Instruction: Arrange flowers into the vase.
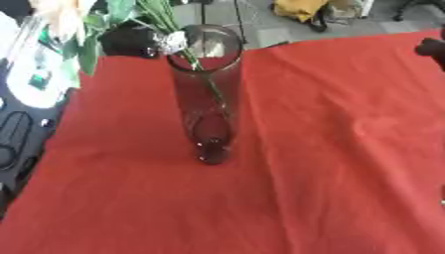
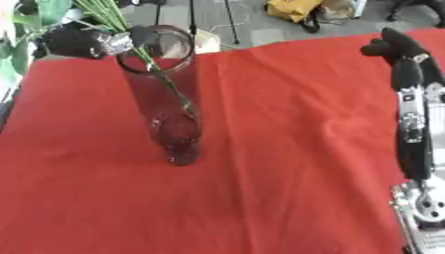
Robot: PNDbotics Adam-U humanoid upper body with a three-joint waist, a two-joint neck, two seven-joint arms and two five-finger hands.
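A tall clear glass vase (image 1: 207, 99) stands upright on the red tablecloth (image 1: 330, 149), left of centre. Green flower stems (image 1: 211, 88) slant down through its mouth into the glass. My left hand (image 2: 76, 41) is at the upper left beside the vase rim, shut on the stems just above the mouth. The pale blooms (image 1: 59, 15) and green leaves (image 1: 89, 55) spread up and left beyond the hand, partly cut off by the frame. My right hand (image 2: 393, 43) hovers at the far right of the table, relaxed and holding nothing, its forearm (image 2: 412, 124) running along the right edge.
Left of the table lie a white object (image 1: 35, 79) and black cables (image 1: 12, 136). A yellow bag (image 1: 300, 9) sits on the floor past the far edge. Bare red cloth stretches across the middle, the right and the front.
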